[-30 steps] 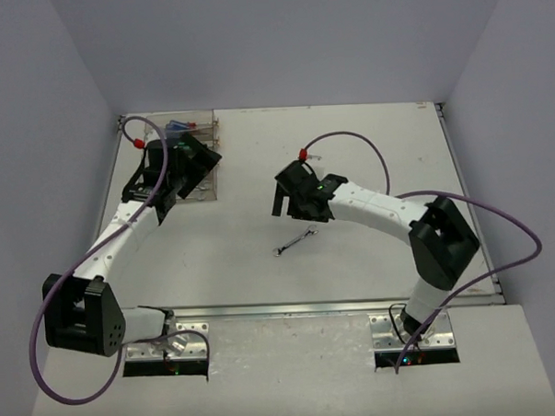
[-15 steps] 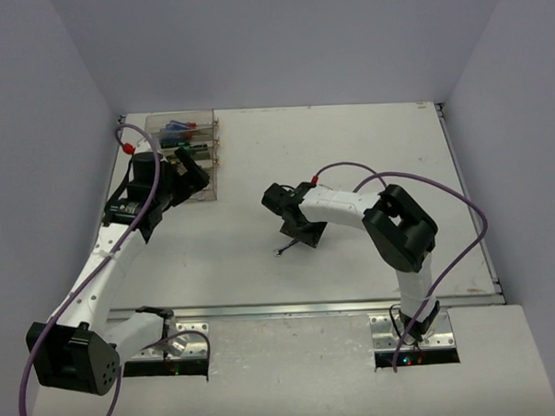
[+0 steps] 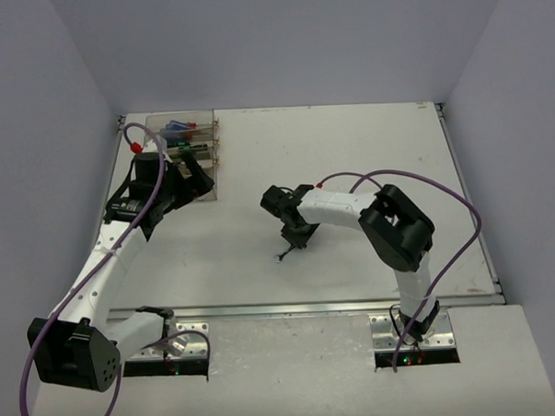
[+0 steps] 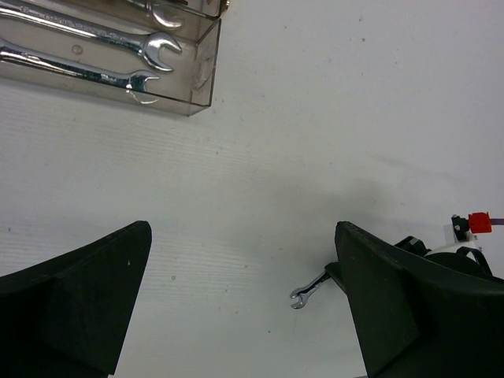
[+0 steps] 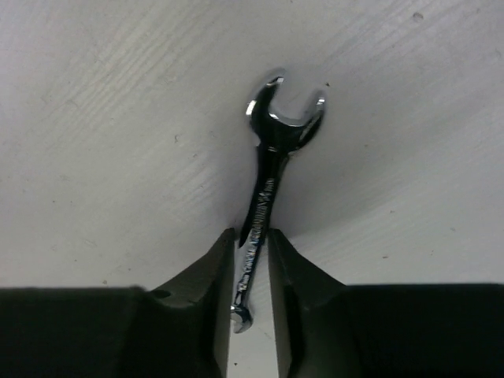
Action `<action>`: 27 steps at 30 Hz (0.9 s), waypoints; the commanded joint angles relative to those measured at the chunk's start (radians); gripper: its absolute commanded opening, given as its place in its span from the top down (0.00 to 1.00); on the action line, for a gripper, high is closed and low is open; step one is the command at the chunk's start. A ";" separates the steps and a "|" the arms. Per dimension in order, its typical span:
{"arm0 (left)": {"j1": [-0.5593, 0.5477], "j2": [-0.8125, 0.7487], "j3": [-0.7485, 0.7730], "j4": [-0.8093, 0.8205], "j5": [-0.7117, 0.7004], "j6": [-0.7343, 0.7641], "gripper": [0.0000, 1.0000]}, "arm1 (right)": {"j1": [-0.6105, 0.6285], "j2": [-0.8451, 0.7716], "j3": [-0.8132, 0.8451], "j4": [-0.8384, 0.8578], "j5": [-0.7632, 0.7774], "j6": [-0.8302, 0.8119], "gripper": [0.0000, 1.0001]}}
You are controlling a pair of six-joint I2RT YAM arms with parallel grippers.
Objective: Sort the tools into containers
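1. Step in hand: picking up the last loose tool. The right gripper (image 5: 252, 242) is low over the wrench (image 5: 272, 177), its jaws closed against the shank from both sides, well below the head.
2. The wrench is about mid-table (image 3: 376, 139), a little toward the near edge. Whether it has left the surface cannot be told.
3. Next move, as I judge it: lift straight up, then carry it to the bins (image 4: 201, 79) at the far-left corner and release it beside the binned wrenches (image 4: 153, 49). The grip is thin, so the wrench may swing.
4. The left gripper (image 4: 242, 252) hovers just off the bins toward the table's middle, jaws wide apart and holding nothing.
5. The wrench is small, slim, bright silver and open-ended, with stamped marks along the shank. It is hard and slippery.
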 commanded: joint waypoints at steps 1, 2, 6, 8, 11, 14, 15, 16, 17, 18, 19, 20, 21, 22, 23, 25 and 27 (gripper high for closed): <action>0.005 0.003 0.027 0.027 0.025 0.022 0.00 | 0.029 0.117 -0.122 0.044 -0.083 0.106 0.95; 0.005 0.004 0.027 0.028 0.026 0.020 0.00 | 0.029 0.117 -0.119 0.046 -0.083 0.103 1.00; 0.007 -0.040 0.008 0.040 -0.030 -0.007 0.00 | 0.029 0.128 -0.065 -0.028 -0.049 0.071 1.00; 0.007 -0.065 -0.002 0.053 -0.069 -0.019 0.00 | 0.029 0.106 -0.053 -0.036 -0.015 0.030 1.00; 0.007 -0.068 -0.017 0.075 -0.058 -0.039 0.00 | 0.029 0.045 -0.069 0.032 0.010 -0.075 1.00; 0.007 -0.068 -0.063 0.135 -0.013 -0.077 0.00 | 0.029 -0.031 -0.111 0.154 0.029 -0.232 1.00; 0.006 -0.077 -0.100 0.185 0.021 -0.104 0.00 | 0.029 -0.059 -0.135 0.200 0.031 -0.281 1.00; 0.005 -0.088 -0.119 0.211 0.047 -0.127 0.00 | 0.029 -0.073 -0.155 0.224 0.033 -0.318 1.00; 0.005 -0.100 -0.134 0.233 0.067 -0.147 0.00 | 0.029 -0.081 -0.171 0.240 0.032 -0.345 1.00; 0.006 -0.110 -0.171 0.287 0.090 -0.170 0.00 | 0.029 -0.100 -0.187 0.281 0.027 -0.378 1.00; 0.007 -0.120 -0.208 0.341 0.112 -0.193 0.00 | 0.029 -0.119 -0.204 0.321 0.023 -0.411 1.00; 0.007 -0.123 -0.233 0.377 0.128 -0.211 0.00 | 0.029 -0.132 -0.217 0.351 0.019 -0.437 1.00; 0.007 -0.119 -0.245 0.401 0.144 -0.228 0.00 | 0.029 -0.140 -0.233 0.375 0.014 -0.458 1.00; 0.007 -0.110 -0.256 0.423 0.159 -0.246 0.00 | 0.029 -0.150 -0.255 0.405 0.006 -0.484 1.00; 0.007 -0.098 -0.265 0.438 0.166 -0.260 0.00 | 0.029 -0.162 -0.280 0.435 -0.002 -0.511 1.00; 0.007 -0.089 -0.316 0.515 0.183 -0.283 0.00 | 0.029 -0.180 -0.313 0.518 -0.026 -0.545 1.00; 0.006 -0.081 -0.371 0.627 0.228 -0.306 0.00 | 0.029 -0.201 -0.340 0.568 -0.037 -0.579 1.00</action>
